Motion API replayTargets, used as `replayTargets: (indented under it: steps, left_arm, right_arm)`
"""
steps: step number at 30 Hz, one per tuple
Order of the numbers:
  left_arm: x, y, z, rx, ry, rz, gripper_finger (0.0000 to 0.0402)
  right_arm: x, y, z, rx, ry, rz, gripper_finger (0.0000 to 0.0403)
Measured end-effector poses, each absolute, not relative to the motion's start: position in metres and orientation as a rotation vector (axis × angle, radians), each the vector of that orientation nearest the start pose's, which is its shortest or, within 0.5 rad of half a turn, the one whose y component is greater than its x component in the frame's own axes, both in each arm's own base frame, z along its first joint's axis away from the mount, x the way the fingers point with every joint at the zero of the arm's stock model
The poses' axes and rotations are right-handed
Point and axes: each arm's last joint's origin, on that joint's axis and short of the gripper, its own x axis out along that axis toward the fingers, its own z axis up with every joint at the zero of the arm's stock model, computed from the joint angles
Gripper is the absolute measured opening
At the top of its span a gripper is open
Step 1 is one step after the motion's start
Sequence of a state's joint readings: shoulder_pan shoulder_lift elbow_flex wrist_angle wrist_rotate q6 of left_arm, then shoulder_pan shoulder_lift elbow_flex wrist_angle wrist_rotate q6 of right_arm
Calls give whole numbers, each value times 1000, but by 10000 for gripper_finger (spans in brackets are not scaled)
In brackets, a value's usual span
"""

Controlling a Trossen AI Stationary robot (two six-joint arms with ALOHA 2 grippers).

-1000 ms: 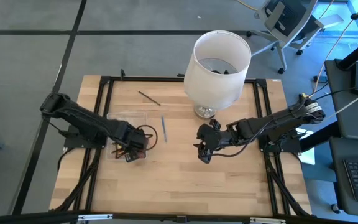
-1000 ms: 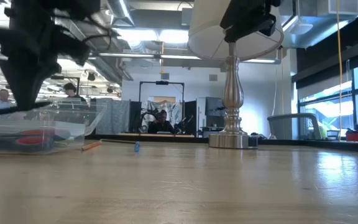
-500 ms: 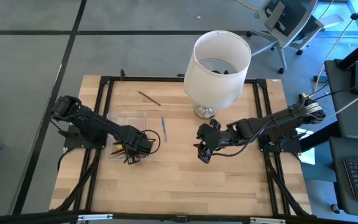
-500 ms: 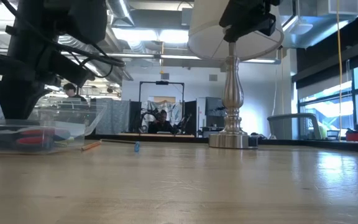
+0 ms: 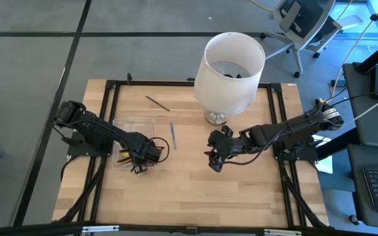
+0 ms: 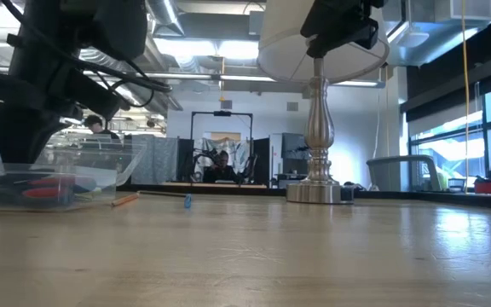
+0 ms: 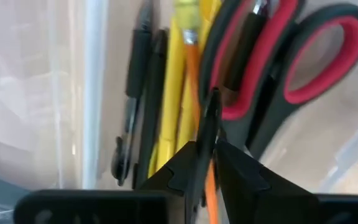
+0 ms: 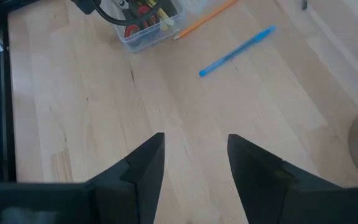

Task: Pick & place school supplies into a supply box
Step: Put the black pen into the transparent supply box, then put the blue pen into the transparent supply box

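One blue pen (two arms)

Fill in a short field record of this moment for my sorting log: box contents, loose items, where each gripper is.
supply box: clear, holds red-handled scissors, yellow pencils, black pens
loose on table: blue pen, orange pencil, dark pencil
left gripper: inside the box, fingers nearly together around a dark pen
right gripper: open, above bare wood
lamp: far side
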State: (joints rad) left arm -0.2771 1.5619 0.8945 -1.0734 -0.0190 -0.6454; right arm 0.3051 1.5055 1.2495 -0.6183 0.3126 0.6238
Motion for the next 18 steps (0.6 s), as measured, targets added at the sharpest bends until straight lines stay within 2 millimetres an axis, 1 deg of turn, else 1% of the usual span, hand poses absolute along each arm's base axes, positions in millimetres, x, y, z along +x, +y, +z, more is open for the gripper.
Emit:
replayTargets:
  steps: [7, 9, 11, 13, 18]
  left_arm:
    - [220, -63, 171, -256, 1711, 329, 78]
    - [218, -63, 176, -259, 1705, 326, 83]
    - [215, -62, 183, -267, 1694, 339, 87]
    - [212, -61, 194, -280, 1665, 342, 88]
    - [206, -57, 222, -296, 1497, 331, 85]
  right_arm:
    - [304, 86, 290, 321, 790, -262, 179]
    - [305, 87, 290, 321, 784, -261, 179]
    - [306, 87, 292, 324, 757, -265, 179]
    - [308, 86, 294, 319, 720, -290, 179]
    - [313, 85, 300, 320, 617, -343, 179]
